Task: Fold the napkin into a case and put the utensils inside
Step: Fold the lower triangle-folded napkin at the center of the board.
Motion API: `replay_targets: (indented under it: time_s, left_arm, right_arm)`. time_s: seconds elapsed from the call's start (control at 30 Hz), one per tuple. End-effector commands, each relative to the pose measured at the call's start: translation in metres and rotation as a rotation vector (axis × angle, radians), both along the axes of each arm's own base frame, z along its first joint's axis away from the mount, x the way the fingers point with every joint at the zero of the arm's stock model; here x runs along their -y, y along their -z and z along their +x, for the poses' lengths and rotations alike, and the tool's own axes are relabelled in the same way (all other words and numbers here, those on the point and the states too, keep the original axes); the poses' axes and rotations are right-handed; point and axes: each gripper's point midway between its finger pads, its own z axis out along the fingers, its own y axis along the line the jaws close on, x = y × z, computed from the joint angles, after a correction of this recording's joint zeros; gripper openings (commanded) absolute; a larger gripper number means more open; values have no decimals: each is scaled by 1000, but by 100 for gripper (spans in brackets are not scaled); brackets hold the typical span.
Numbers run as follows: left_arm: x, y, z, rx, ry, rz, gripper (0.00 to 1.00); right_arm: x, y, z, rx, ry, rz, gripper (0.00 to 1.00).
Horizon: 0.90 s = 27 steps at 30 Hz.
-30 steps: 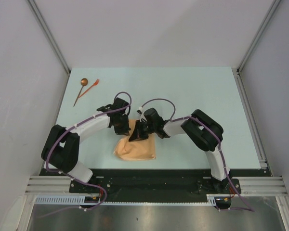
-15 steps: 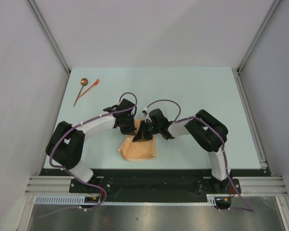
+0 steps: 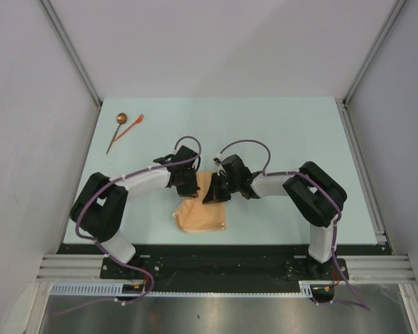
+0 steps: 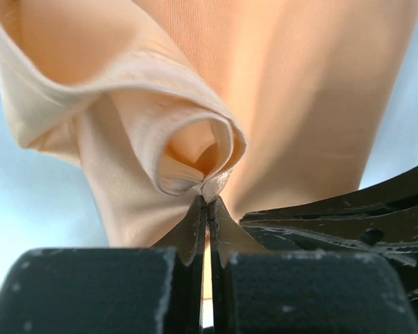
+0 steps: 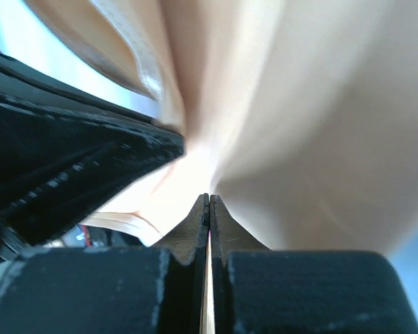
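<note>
The tan-orange napkin point(image 3: 203, 212) lies near the front middle of the table, partly folded, its left edge lifted. My left gripper point(image 3: 193, 188) is shut on a rolled fold of the napkin point(image 4: 195, 149). My right gripper point(image 3: 210, 193) is shut and empty over the napkin point(image 5: 313, 139) right beside it. The two grippers almost touch over the cloth's middle. The dark-handled spoon point(image 3: 117, 129) with its coppery bowl and the orange-red fork-like piece point(image 3: 133, 126) lie together at the far left of the table, away from both grippers.
The pale table point(image 3: 292, 139) is walled by grey panels on the left, right and back. A metal rail point(image 3: 223, 268) runs along the near edge by the arm bases. Purple cables loop over both arms.
Both grippers have moved to the right, the left one carrying the napkin's left edge with it. The cloth has shifted right. The utensils have not moved.
</note>
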Motion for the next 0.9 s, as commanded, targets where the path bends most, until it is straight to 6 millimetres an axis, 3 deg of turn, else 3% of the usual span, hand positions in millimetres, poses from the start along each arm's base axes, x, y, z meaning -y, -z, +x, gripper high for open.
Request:
replay_targets:
  time_s: [0.0,0.2,0.5,0.73,0.87]
  left_arm:
    - [8,7,4,12,-16,-26,0]
    - [14,14,4,47,-22,-85,0]
    - [15,19,-2,45,-36,-116,0]
    - [11,23,-6,27,-42,-103,0]
    - [9,22,-6,30,-51,-97,0]
  right_arm:
    - [17,4,9,31,23,-31,0]
    - [22,-15,33,91,31,20,0]
    - [-10,-38,55,94,3,145,0]
    - [-28,-38,69,97,-2,167,0]
    - [-30,-14,69,56,-13,141,0]
